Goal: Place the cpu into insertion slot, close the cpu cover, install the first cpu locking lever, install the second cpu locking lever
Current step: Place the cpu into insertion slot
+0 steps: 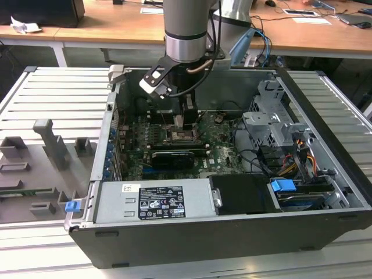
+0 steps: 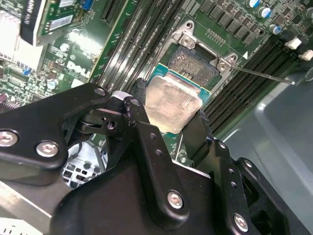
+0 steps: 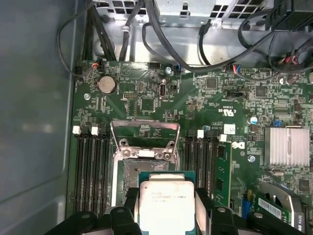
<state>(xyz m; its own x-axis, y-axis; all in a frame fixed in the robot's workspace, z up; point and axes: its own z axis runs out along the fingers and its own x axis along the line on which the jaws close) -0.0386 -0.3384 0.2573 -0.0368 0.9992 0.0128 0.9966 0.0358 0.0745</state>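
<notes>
claw (image 2: 172,115) pinching the cpu (image 2: 171,100) by two opposite edges, its black fingers (image 2: 196,134) tight against the chip's sides in both wrist views. the cpu shows its pale metal top up, with a green rim around it, and is held tilted a little over the near edge of the socket (image 3: 142,169), not seated in it. the socket's contact field lies bare. the cover (image 3: 145,124) stands raised on its hinge at the far side of the socket, and the green board shows through its open middle. in the second wrist view a thin lever (image 2: 264,76) sticks out sideways from a corner of the socket frame. black memory slots (image 3: 90,166) run along both sides of the socket. further out on the board sit a coin battery (image 3: 106,84) and a finned silver heatsink (image 3: 286,146). in the exterior view the arm (image 1: 186,29) reaches straight down into an open case (image 1: 325,145), which lies on a slatted metal tabletop (image 1: 46,93). a grey fixture (image 1: 52,142) sits well apart at the exterior view's left.
</notes>
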